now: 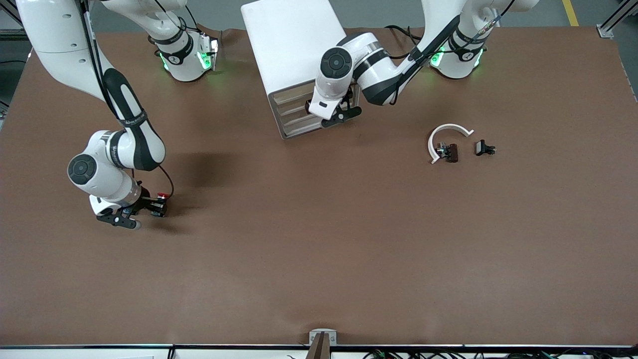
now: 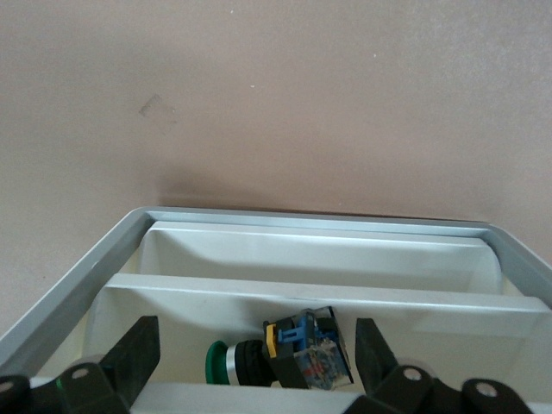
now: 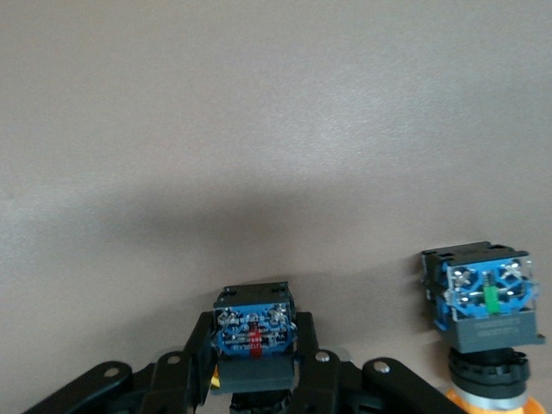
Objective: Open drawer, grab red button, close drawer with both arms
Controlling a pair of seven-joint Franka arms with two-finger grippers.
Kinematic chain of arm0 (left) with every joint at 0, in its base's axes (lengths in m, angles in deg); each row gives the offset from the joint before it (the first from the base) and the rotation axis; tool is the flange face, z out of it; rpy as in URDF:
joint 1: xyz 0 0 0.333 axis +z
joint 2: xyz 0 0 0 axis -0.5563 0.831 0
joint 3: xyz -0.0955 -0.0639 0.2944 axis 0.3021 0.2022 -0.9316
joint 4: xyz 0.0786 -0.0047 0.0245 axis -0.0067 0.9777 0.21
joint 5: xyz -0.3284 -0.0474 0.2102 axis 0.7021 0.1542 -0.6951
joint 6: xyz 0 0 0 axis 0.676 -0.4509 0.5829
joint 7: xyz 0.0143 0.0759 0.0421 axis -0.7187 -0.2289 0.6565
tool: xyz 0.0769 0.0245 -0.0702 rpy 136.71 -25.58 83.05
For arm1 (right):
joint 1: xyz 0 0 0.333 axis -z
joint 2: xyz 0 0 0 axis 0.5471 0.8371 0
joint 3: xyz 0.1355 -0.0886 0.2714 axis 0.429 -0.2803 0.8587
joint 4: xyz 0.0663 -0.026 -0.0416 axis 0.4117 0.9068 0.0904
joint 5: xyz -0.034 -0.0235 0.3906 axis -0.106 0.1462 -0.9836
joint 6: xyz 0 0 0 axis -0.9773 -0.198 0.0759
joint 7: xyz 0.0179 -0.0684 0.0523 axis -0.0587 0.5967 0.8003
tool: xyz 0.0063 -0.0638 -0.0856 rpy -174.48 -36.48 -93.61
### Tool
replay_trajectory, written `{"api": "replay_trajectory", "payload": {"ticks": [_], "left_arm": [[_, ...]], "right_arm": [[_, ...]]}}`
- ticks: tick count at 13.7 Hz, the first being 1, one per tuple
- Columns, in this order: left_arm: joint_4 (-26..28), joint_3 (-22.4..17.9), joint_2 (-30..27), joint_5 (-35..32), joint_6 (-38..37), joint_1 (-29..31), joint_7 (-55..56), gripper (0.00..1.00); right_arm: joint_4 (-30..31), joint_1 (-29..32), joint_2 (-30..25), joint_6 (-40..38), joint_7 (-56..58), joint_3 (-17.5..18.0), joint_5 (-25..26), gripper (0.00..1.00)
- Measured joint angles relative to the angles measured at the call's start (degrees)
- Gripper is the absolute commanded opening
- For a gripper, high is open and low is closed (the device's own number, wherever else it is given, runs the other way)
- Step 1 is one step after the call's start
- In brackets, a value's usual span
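Note:
My right gripper point(image 1: 155, 207) is low over the table at the right arm's end, shut on the button point(image 1: 160, 196). The button's red cap shows in the front view. In the right wrist view its bluish base point(image 3: 253, 332) sits between the black fingers point(image 3: 194, 349). My left gripper point(image 1: 344, 113) is at the front of the white drawer cabinet point(image 1: 294, 45). In the left wrist view it is open point(image 2: 254, 362), with its fingers point(image 2: 129, 354) on either side of a drawer compartment point(image 2: 302, 293).
A green-capped button point(image 2: 285, 354) lies in that compartment. A like button with a yellow-orange cap point(image 3: 487, 302) stands beside my right gripper. A white curved piece point(image 1: 448, 130), a dark brown part point(image 1: 450, 152) and a black part point(image 1: 484, 148) lie toward the left arm's end.

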Motion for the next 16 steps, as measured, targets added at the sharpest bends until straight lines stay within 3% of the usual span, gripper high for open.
{"api": "replay_trajectory", "payload": {"ticks": [1,2,3,7,12,16], "left_arm": [[-0.4,0.01,-0.03,0.0,0.0,0.69,0.35,1.0],[-1.06,0.01,-0.08,0.0,0.0,1.95,0.41,1.0],[-1.97,0.0,-0.12,-0.07,0.0,3.68,0.4,1.0],[-6.68,-0.01,-0.31,-3.22,-1.82,10.62,0.08,1.0],[-11.66,-0.05,-2.67,-7.31,-2.63,18.94,0.2,1.0],[-17.69,-0.06,-4.25,-9.82,-8.56,26.35,-6.27,1.0]], "right_arm": [[0.01,-0.09,-0.01,-0.01,-0.04,0.02,-0.05,0.14],[0.01,-0.11,-0.01,-0.02,-0.05,0.03,-0.1,0.95],[0.01,-0.12,-0.02,-0.13,-0.05,0.03,-0.14,1.0],[-1.36,-0.2,-0.42,-7.01,0.04,0.19,-0.31,1.0],[-13.22,-0.04,-7.37,-34.24,1.61,-0.17,-0.33,1.0],[-22.39,2.03,-9.4,-47.29,5.34,-0.74,-0.32,1.0]]}}
